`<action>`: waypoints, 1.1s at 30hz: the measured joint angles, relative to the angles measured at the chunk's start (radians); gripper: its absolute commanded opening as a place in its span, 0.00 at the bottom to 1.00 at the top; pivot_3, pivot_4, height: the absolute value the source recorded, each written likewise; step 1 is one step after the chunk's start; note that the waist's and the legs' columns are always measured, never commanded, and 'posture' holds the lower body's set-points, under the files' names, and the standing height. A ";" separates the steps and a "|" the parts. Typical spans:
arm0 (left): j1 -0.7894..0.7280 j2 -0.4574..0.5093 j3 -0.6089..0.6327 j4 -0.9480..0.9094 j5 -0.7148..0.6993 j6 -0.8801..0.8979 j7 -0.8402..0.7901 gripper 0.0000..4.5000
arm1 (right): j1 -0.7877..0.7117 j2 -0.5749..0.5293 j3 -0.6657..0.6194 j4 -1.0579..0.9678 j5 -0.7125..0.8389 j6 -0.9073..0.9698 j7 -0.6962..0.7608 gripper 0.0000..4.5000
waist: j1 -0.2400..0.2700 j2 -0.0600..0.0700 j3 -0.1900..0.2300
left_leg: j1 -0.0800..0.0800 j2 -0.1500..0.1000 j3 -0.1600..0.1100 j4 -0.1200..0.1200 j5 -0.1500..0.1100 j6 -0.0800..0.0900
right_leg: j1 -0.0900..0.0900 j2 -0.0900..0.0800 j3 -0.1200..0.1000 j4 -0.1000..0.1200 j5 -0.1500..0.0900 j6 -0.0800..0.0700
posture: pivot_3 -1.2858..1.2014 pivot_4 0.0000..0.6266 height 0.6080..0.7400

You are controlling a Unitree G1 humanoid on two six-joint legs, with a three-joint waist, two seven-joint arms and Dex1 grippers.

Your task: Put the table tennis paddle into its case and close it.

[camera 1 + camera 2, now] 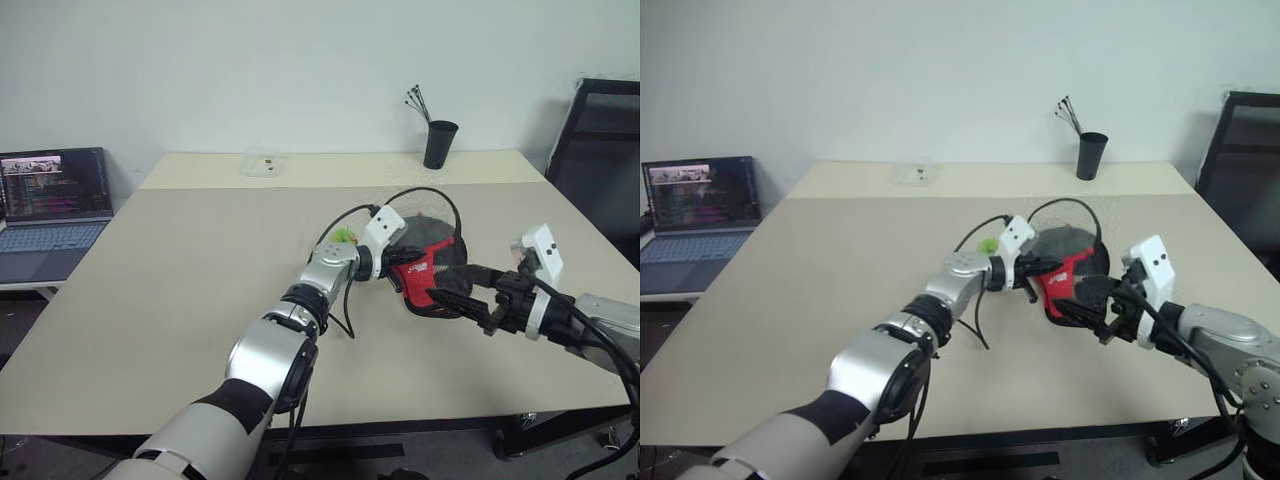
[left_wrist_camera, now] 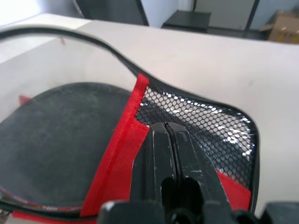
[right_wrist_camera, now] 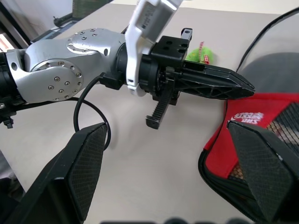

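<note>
The case [image 1: 432, 262] lies on the right half of the beige table [image 1: 200, 290], nearer the near edge than the far one, its round black body toward the far side and its red handle-end panel with white logo and mesh pocket toward the near side. The left gripper [image 1: 412, 266] reaches in from the left and sits over the red panel; in the left wrist view its two black fingers [image 2: 161, 154] are pressed flat together, clenched with no gap, lying on the red fabric where it meets the mesh. Whether any fabric is pinched between them I cannot tell. The right gripper [image 1: 462, 298] hovers just to the near right of the case, its jaws spread wide and released, holding nothing; in the right wrist view the red end of the case lies beside one of its fingers [image 3: 259, 161], and the other finger is well off to the side over bare table. The closed tip of the left gripper points across between them. A small green object [image 1: 343, 237] lies on the table just left of the case. A black cup [image 1: 439, 143] stands at the far edge, and a laptop [image 1: 52, 212] sits open at the far left
</note>
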 measured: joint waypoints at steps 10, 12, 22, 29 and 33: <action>0.002 -0.002 0.039 0.026 0.018 0.009 0.022 0.01 | -0.037 0.012 0.050 0.070 -0.047 -0.034 -0.115 1.00 | 0.001 0.000 0.000 | 0.000 0.000 0.000 0.000 0.000 0.000 | 0.000 0.000 0.000 0.001 0.000 0.000 | 0.52 0.24 1.00; 0.008 0.018 0.051 0.020 0.013 0.000 -0.006 0.01 | -0.075 0.028 0.090 0.123 -0.094 -0.067 -0.128 1.00 | -0.001 0.000 0.000 | 0.001 0.000 0.001 0.000 0.000 0.000 | 0.000 0.001 0.000 0.001 0.000 0.000 | 0.52 0.24 1.00; 0.129 0.201 0.133 -0.158 -0.099 -0.019 -0.174 0.01 | -0.300 0.143 0.261 0.707 -0.483 -0.485 -0.104 1.00 | -0.013 0.000 0.000 | 0.001 0.002 0.002 0.000 0.000 0.000 | -0.001 0.003 0.002 0.002 0.000 -0.001 | 0.52 0.24 1.00; 0.277 0.264 0.141 -0.457 -0.163 0.090 -0.182 0.01 | -0.409 0.190 0.270 1.082 -0.613 -0.681 -0.042 1.00 | -0.012 0.000 0.000 | 0.001 0.002 0.002 0.000 0.000 0.000 | -0.001 -0.001 0.003 0.002 0.003 -0.006 | 0.52 0.24 1.00; 0.354 0.285 0.127 -0.632 -0.207 0.201 -0.199 0.01 | -0.422 0.218 0.258 1.165 -0.620 -0.688 0.003 1.00 | -0.013 0.000 0.000 | 0.001 0.003 0.001 0.000 0.000 0.000 | -0.001 -0.002 0.003 0.004 0.003 -0.006 | 0.52 0.24 1.00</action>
